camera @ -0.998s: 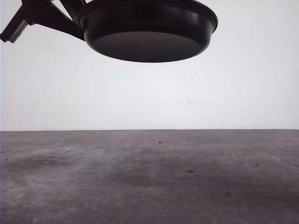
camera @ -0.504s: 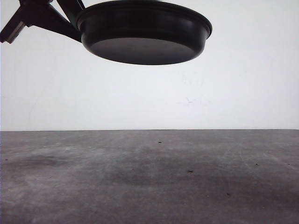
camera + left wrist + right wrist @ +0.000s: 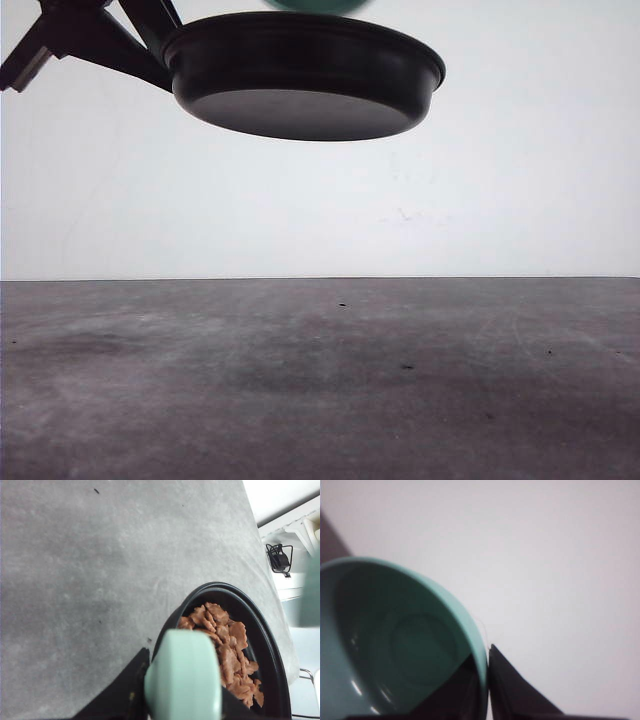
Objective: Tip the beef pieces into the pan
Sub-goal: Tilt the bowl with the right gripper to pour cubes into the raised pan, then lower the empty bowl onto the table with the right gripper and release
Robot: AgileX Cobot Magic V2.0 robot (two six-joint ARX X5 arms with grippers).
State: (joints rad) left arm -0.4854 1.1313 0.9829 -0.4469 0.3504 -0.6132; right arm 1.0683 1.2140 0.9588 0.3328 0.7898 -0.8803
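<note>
Inside pan [image 3: 270, 630], reddish-brown beef pieces [image 3: 227, 650]

The left arm [image 3: 90, 35] reaches in high above the tabletop's near left part, its dark links slanting down toward the middle, and its gripper [image 3: 150, 692] is clamped on the mint-green handle [image 3: 184, 677] of the pan [image 3: 305, 75], holding it level in the air. In the right wrist view the right gripper [image 3: 487, 680] pinches the rim of the teal bowl [image 3: 395, 645], one dark finger [image 3: 520, 695] outside the wall and the other apparently inside, though the blur makes that uncertain.
</note>
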